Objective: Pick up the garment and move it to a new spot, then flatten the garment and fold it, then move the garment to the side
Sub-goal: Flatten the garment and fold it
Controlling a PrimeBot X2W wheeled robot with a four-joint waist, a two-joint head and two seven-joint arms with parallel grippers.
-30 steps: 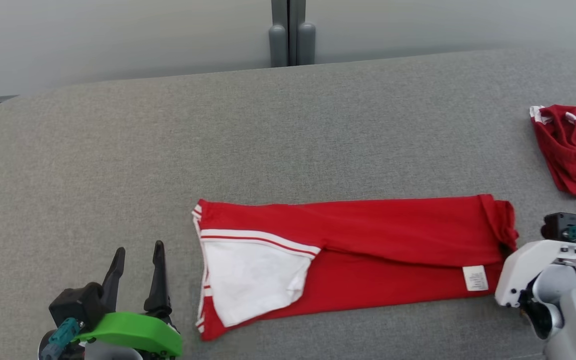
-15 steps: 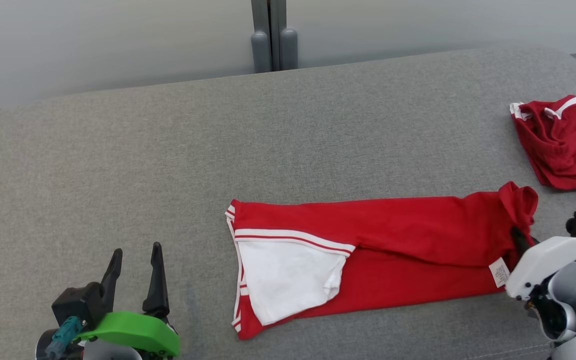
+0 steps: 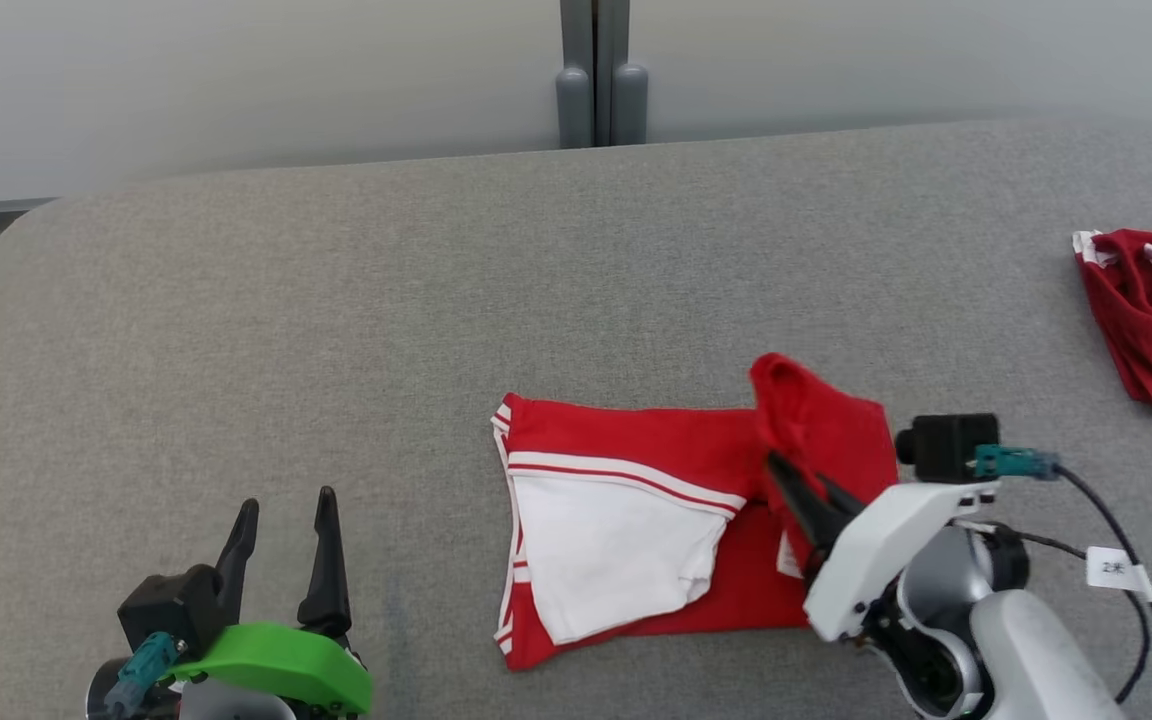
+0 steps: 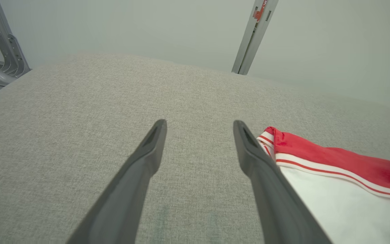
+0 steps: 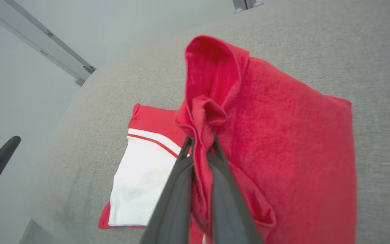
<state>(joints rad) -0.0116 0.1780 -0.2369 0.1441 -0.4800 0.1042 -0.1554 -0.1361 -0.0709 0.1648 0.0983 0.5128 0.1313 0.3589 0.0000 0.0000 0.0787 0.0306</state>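
Observation:
The garment (image 3: 636,470) is red with a white panel and white stripes, lying on the grey surface in the head view. Its right end is lifted and folded leftward over the middle. My right gripper (image 3: 786,475) is shut on that red end, a pinch of fabric bunched between its fingers (image 5: 200,142). The white panel (image 5: 141,183) lies flat beyond it in the right wrist view. My left gripper (image 3: 281,515) stands open at the lower left, apart from the garment. In the left wrist view its fingers (image 4: 198,127) are spread, with the garment's striped edge (image 4: 273,142) just right of them.
A second red garment (image 3: 1151,310) lies crumpled at the right edge of the grey padded surface (image 3: 336,330). A grey post (image 3: 601,75) stands behind the far edge. A cable with a tag (image 3: 1116,568) hangs off my right wrist.
My right gripper has carried the garment's right end up and to the left, folding it over the middle. The head camera has shifted. The left gripper has stayed put.

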